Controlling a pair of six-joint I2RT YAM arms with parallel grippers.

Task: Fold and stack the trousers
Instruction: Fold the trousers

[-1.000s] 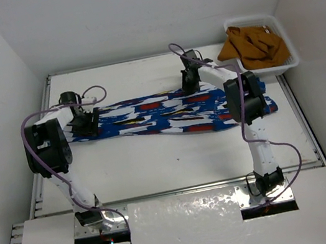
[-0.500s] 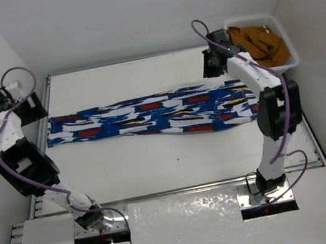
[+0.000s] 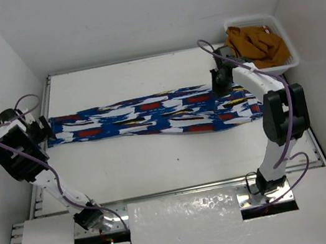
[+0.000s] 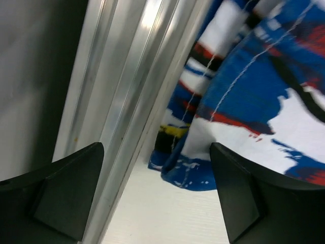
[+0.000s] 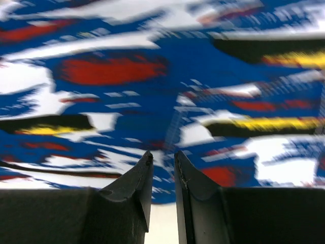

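Note:
The trousers (image 3: 152, 116), royal blue with white, red, yellow and black patches, lie stretched out flat across the table from left to right. My left gripper (image 3: 40, 128) is at their left end, low over the table. In the left wrist view it (image 4: 158, 190) is wide open, and a hem corner of the trousers (image 4: 189, 170) lies between the fingers without being held. My right gripper (image 3: 219, 80) hangs over the back edge of the trousers near their right end. In the right wrist view it (image 5: 163, 165) is slightly open, empty, just above the printed cloth (image 5: 152, 76).
A white basket (image 3: 293, 51) holding an orange-brown garment (image 3: 256, 43) stands at the back right corner. A metal rail (image 4: 127, 91) runs along the table's left edge beside my left gripper. White walls enclose the table on three sides.
The trousers' left end stayed where it was. My left arm swung up and out, then came back down to the left hem. My right gripper lifted and moved right.

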